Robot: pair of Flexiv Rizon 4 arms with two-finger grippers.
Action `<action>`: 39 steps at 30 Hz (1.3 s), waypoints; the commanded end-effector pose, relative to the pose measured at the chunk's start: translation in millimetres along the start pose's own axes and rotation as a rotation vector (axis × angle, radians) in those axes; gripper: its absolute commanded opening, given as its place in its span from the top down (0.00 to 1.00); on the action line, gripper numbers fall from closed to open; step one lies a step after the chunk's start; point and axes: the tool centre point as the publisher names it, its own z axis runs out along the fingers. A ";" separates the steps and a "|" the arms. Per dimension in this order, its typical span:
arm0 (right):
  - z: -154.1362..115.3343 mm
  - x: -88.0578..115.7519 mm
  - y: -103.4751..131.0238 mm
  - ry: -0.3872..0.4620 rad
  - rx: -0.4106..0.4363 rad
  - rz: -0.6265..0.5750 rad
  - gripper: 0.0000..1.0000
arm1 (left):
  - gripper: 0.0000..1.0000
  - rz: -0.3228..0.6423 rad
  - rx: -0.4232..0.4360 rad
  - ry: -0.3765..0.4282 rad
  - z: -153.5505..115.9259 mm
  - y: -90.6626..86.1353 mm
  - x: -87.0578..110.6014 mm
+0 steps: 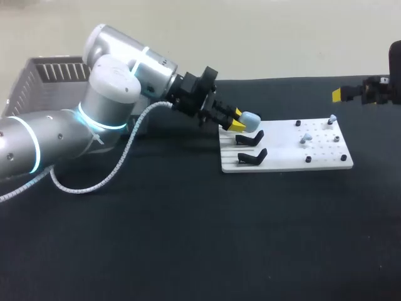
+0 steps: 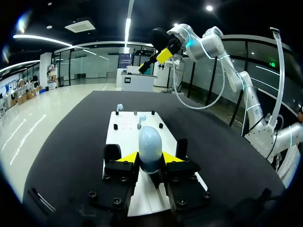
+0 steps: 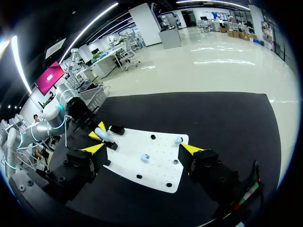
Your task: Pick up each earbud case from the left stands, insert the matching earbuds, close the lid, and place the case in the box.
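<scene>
A pale blue, egg-shaped earbud case (image 1: 250, 118) is grasped from both sides by the yellow-tipped fingers (image 2: 128, 157) of the left gripper (image 1: 238, 121). In the left wrist view its rounded end stands out ahead of the tips. The case is held at the left end of a white perforated board (image 1: 326, 160), just above the rear one of three black stands (image 1: 251, 137). Whether it touches that stand cannot be told. The front black stand (image 1: 252, 156) is seen bare, close to the board's near edge.

Two small pale earbuds are set on pegs on the right half of the board. One (image 1: 306, 137) is near the middle and the other (image 1: 332, 118) is at the far right corner. Several small black pegs are also seen on the board.

The right gripper (image 3: 143, 148) is held over the right end of the board with its fingers spread wide and nothing between them. It is well apart from the left gripper.

A grey slatted box (image 1: 37, 78) stands at the far left corner of the black worktop (image 1: 188, 238), behind the left arm.
</scene>
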 end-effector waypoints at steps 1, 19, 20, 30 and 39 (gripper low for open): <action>-0.5 0.2 0.2 0.000 0.002 0.000 0.00 | 1.00 0.007 -0.071 -0.041 -20.8 -22.9 -7.7; -0.5 0.2 0.2 0.000 0.002 0.000 0.00 | 1.00 0.025 -0.178 -0.231 -67.2 -53.2 -48.0; -0.5 0.2 0.2 0.000 0.002 0.000 0.00 | 1.00 0.021 -0.182 -0.239 -67.9 -54.4 -49.3; -0.5 0.2 0.2 0.000 0.002 0.000 0.00 | 1.00 0.010 -0.186 -0.305 -69.8 -59.4 -55.4; -0.5 0.2 0.2 0.000 0.002 0.000 0.00 | 1.00 0.008 -0.166 -0.336 -68.3 -61.5 -52.4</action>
